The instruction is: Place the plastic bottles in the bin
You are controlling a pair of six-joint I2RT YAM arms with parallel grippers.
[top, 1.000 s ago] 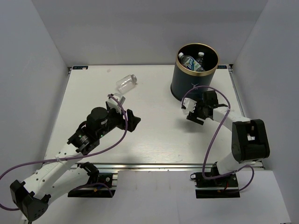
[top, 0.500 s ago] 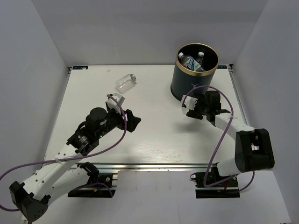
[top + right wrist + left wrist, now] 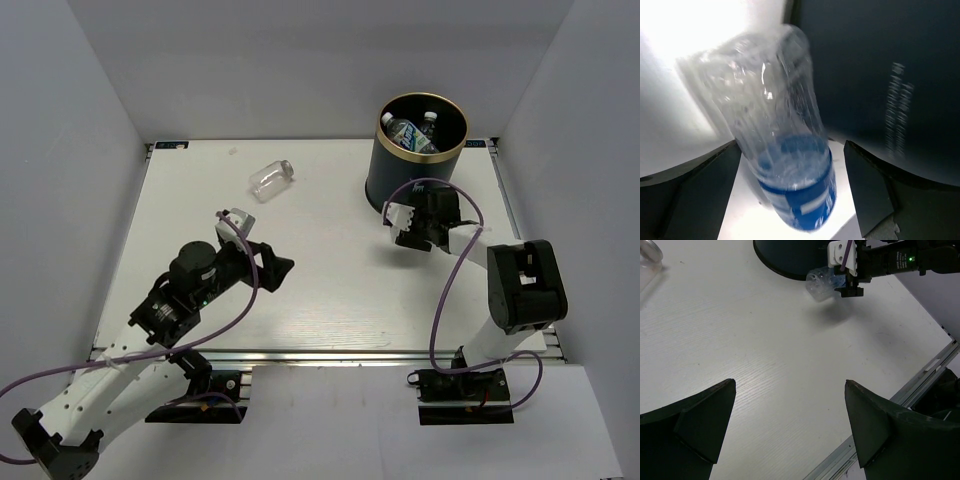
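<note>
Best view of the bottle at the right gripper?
Right wrist. The blue-labelled bottle fills the frame between the fingers of the open right gripper, in front of the bin, though it is blurred. Left wrist shows it small and far off by the bin's base. In top external the gripper covers it.

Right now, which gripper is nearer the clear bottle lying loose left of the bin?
Left. The left gripper is just nearside of the clear bottle, not touching. The right gripper is farther off to its right, by the bin's base, straddling another bottle.
</note>
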